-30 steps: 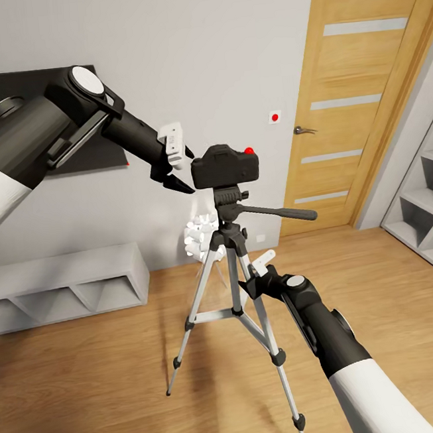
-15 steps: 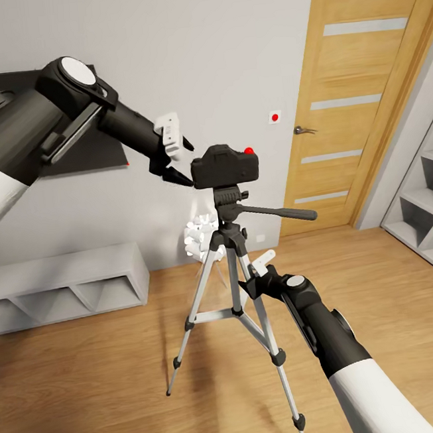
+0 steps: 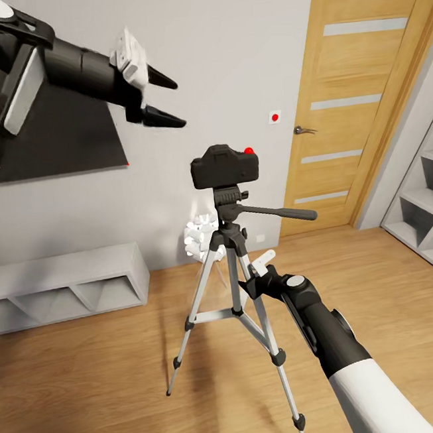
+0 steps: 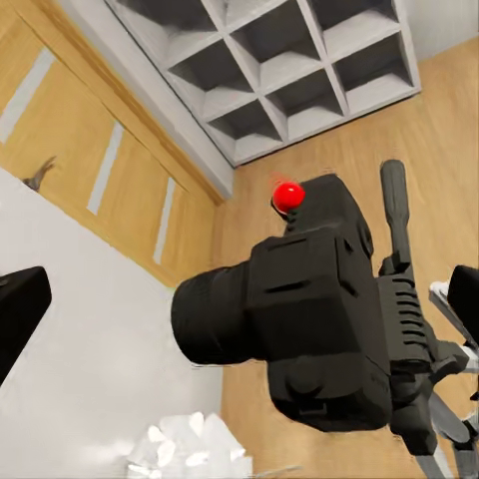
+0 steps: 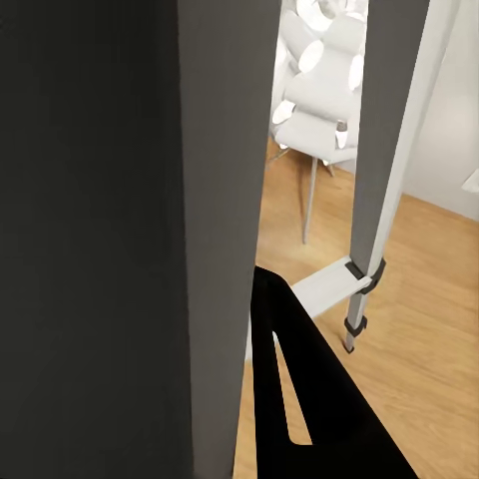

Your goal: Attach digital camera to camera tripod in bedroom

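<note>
Small matte-black digital camera (image 3: pixel 225 167) with red button seated atop silver-legged camera tripod (image 3: pixel 232 288), mid-room. Left pincer (image 3: pixel 168 103) spread, raised up-left, well apart. Right pincer (image 3: pixel 250 281) at tripod leg; state unclear.

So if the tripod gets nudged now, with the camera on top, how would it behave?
Probably top-heavy: the camera sits high on the tripod, whose legs look thin. A sideways push near the head likely tips it, and its feet may slide on the smooth wood floor.

Light wood plank floor (image 3: pixel 95 389), bearing the silver three-legged camera tripod (image 3: pixel 232 288), a low grey open shelf unit (image 3: pixel 64 286) against the wall, and a white lamp (image 3: pixel 200 237) behind
</note>
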{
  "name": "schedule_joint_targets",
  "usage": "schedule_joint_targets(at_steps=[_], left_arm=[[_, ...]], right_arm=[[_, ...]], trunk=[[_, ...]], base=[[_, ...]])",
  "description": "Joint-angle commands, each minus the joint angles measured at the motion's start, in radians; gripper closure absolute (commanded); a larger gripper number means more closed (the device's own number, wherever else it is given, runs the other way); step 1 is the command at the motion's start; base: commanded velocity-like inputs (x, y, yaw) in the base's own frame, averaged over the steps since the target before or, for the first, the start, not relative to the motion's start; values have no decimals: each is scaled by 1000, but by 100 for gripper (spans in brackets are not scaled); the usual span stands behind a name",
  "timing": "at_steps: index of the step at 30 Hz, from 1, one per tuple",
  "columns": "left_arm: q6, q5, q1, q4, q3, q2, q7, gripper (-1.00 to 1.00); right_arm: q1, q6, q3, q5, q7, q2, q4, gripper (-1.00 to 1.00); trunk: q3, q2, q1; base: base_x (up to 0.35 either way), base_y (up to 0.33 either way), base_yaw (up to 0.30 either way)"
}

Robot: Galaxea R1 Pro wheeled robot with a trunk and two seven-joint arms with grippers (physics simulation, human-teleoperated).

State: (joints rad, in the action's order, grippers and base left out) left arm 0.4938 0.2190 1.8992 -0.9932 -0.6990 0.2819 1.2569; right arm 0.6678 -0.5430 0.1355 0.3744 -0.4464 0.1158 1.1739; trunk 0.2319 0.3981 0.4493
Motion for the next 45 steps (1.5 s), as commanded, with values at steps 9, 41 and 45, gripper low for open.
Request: schedule_joint_targets(at_steps=[9, 41, 45], left_arm=[[11, 21, 2, -21, 161, 66, 1, -100], [448, 67, -263, 555, 169, 50, -145, -100], [387, 66, -334, 675, 168, 15, -298, -100]], right_arm=[[1, -2, 0, 15, -8, 0, 1, 100], [1, -2, 0, 15, -8, 1, 1, 100], [1, -2, 0, 15, -8, 1, 0, 100]], trunk=[[2, 2, 1], [2, 2, 1], [2, 2, 1]], base=[[0, 0, 0], [0, 0, 0], [0, 0, 0]])
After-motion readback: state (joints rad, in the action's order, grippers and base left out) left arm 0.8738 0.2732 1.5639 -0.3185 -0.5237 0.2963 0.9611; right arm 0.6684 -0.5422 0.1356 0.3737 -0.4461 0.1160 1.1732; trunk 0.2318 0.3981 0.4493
